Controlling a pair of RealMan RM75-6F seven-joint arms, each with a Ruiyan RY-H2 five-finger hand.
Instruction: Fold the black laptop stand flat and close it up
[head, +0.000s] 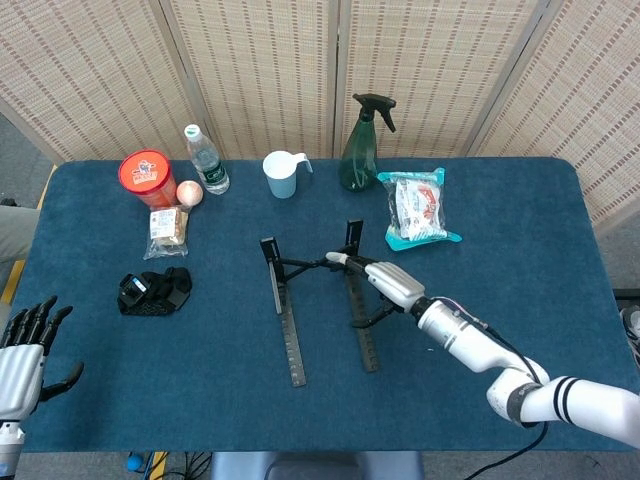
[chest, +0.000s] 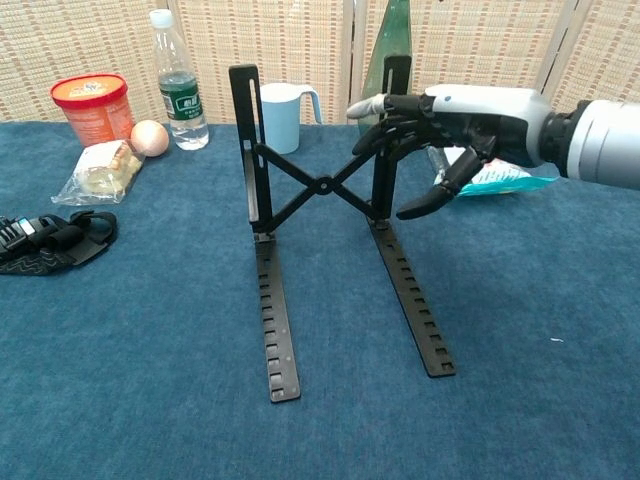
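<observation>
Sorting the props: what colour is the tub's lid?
Red-orange, the tub at the table's far left; clearest in the head view.

Left hand (head: 22, 352) partly cut off; spray bottle (chest: 389, 52) top cropped, perhaps.

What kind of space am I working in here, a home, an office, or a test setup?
Most likely a staged test or data-collection setup, not a lived-in room. A table covered in blue cloth is backed by woven folding screens, and unrelated props such as a spray bottle, an egg and the laptop stand are spread out on it.
</observation>
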